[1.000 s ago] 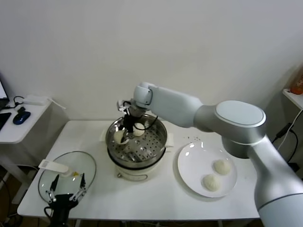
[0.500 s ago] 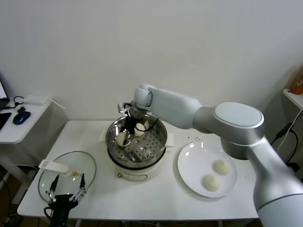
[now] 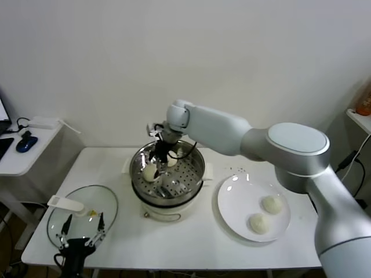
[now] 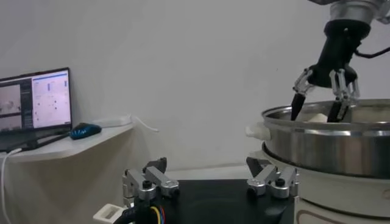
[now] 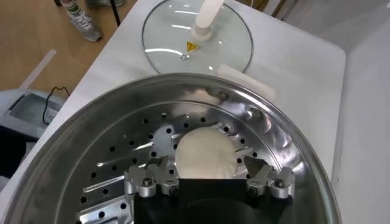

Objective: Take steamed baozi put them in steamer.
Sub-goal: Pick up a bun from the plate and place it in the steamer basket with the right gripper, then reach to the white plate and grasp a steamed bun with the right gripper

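Observation:
The steel steamer (image 3: 194, 168) stands mid-table on its white pot base. My right gripper (image 3: 160, 155) hangs just above its far left side, open. A cream baozi (image 5: 206, 152) lies free on the perforated floor between the spread fingers (image 5: 149, 181); in the head view the same baozi (image 3: 151, 172) shows below the gripper. A second baozi (image 3: 173, 161) sits beside it, partly hidden by the fingers. Two more baozi (image 3: 271, 204) (image 3: 258, 223) rest on the white plate (image 3: 235, 197). My left gripper (image 3: 81, 236) is parked open at the front left, over the glass lid (image 3: 98, 202).
The glass lid with its white handle (image 5: 204, 15) lies flat left of the steamer (image 4: 329, 146). A side table at the far left carries a laptop (image 4: 33, 103) and a blue mouse (image 3: 26, 143). The wall runs close behind the table.
My right gripper went from shut on the baozi to open. The baozi now lies loose on the steamer floor, and the gripper has shifted slightly sideways.

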You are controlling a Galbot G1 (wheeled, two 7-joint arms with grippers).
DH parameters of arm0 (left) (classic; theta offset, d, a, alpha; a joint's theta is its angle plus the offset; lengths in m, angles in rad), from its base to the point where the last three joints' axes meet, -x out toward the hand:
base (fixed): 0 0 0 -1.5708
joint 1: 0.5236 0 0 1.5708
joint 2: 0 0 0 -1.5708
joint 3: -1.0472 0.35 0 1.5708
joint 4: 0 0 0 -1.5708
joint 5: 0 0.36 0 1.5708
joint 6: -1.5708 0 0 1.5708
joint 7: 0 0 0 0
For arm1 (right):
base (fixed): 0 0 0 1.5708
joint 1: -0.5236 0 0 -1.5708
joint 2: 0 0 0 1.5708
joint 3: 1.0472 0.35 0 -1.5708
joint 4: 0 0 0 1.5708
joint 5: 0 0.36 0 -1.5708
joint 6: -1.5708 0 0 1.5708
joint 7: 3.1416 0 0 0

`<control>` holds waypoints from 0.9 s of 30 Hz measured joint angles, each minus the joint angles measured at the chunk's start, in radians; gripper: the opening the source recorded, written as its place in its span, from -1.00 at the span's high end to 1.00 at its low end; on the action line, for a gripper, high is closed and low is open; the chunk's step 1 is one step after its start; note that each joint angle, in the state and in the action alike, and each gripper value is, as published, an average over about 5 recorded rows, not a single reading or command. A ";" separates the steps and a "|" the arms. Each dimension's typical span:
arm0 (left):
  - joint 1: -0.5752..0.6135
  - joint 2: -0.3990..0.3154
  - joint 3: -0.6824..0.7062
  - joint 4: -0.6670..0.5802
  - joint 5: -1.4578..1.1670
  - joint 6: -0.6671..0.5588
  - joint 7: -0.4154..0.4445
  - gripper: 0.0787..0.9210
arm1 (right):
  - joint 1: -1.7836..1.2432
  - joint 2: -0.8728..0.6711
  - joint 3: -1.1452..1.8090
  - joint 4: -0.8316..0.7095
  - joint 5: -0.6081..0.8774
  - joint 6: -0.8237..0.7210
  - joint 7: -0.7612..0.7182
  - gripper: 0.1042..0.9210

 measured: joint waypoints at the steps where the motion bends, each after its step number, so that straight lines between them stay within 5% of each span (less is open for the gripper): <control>1: 0.000 0.000 0.000 0.000 0.000 0.000 0.000 -0.77 | 0.009 -0.009 -0.004 0.010 0.004 0.001 -0.003 -0.76; 27: 0.000 -0.006 0.016 -0.013 0.013 0.003 -0.002 -0.77 | 0.266 -0.610 -0.125 0.511 -0.018 0.067 -0.075 -0.76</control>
